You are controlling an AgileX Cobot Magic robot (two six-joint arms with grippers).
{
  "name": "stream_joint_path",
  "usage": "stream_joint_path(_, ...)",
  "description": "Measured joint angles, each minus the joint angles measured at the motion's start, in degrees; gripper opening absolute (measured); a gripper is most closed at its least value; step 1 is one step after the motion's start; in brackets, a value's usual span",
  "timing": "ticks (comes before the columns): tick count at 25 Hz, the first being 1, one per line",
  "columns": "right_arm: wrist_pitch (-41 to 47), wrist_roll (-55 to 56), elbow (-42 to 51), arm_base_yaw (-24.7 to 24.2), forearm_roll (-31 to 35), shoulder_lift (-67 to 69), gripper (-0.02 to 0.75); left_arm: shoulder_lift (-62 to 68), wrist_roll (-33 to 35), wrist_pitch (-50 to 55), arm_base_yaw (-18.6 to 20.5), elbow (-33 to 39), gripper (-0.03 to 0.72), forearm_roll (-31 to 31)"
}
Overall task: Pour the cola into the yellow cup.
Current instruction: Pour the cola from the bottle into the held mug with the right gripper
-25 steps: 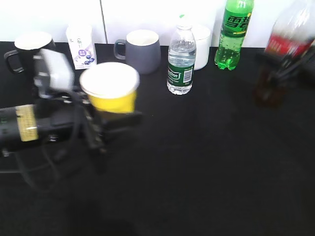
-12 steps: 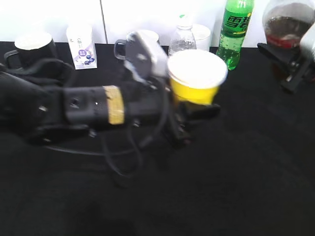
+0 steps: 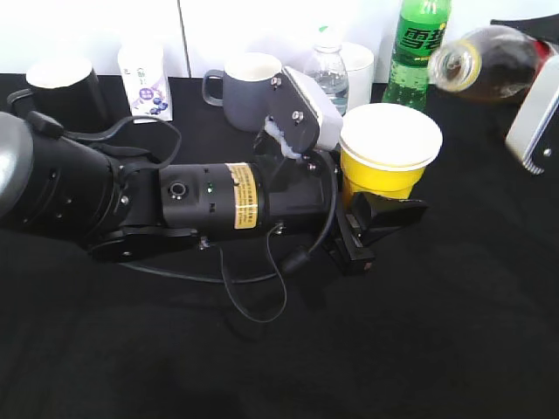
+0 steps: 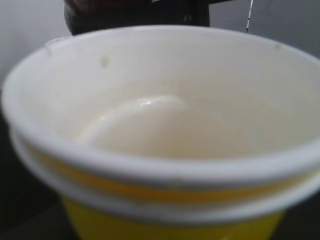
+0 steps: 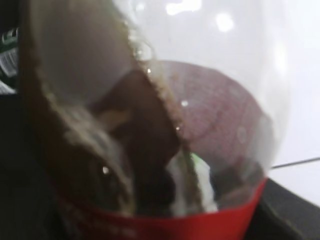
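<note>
My left gripper (image 3: 377,218) is shut on the yellow cup (image 3: 384,179) and holds it upright above the black table, right of centre. The left wrist view shows the cup's white inside (image 4: 165,125), with no liquid in it. My right gripper is at the top right edge; a black finger of it shows above the cola bottle (image 3: 489,65), which it holds tipped on its side, mouth pointing left toward the cup, above and right of the cup's rim. The right wrist view shows the cola (image 5: 135,150) foaming inside the bottle above the red label.
Along the back stand a black mug (image 3: 59,83), a small white carton (image 3: 147,78), a grey mug (image 3: 249,87), a water bottle with green label (image 3: 327,65), a white cup (image 3: 358,65) and a green soda bottle (image 3: 417,48). My left arm (image 3: 131,205) spans the table's left half.
My left arm has carried the yellow cup from the left to right of centre. My right gripper has lifted the cola bottle and tipped it onto its side, mouth toward the cup.
</note>
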Motion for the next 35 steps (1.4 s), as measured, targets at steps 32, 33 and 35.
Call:
stream_joint_path(32,-0.1,-18.1,0.0,0.0,-0.6,0.0,0.493,2.3,0.0,-4.0,0.0,0.0,0.430,6.4)
stream_joint_path(33,-0.1,-18.6,0.0,0.0,-0.4,0.0,0.493,2.3,0.0,-4.0,0.0,0.0,0.430,6.4)
stream_joint_path(35,-0.1,-19.4,0.0,0.0,0.3,0.0,0.493,2.3,0.0,-4.0,0.0,0.0,0.430,6.4)
